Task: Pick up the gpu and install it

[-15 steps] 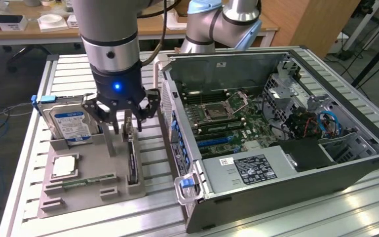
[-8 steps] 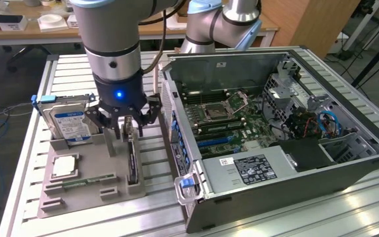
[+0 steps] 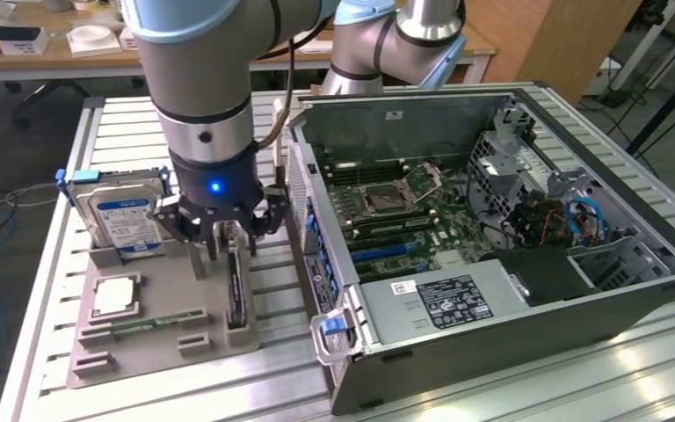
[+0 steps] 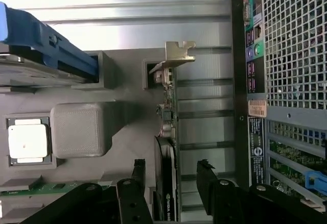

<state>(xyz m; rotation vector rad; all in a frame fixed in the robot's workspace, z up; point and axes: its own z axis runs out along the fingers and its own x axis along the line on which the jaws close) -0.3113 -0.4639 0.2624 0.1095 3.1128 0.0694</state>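
Pincer (image 4: 171, 172) open, 2 fingers straddling the gpu (image 4: 166, 132), which stands on edge in the grey holder (image 4: 127, 127) directly beneath. Gap at each side, nothing gripped.

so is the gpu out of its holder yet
In: the gpu stands on edge in the grey holder, the open tool straddling it.

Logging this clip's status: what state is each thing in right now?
tool: open, straddling the gpu.
gpu: upright on edge in the gray holder, not lifted.
hard drive: upright in holder.
processor: flat in its recess.
memory stick: lying in its slot.
computer case: on its side, panel off.
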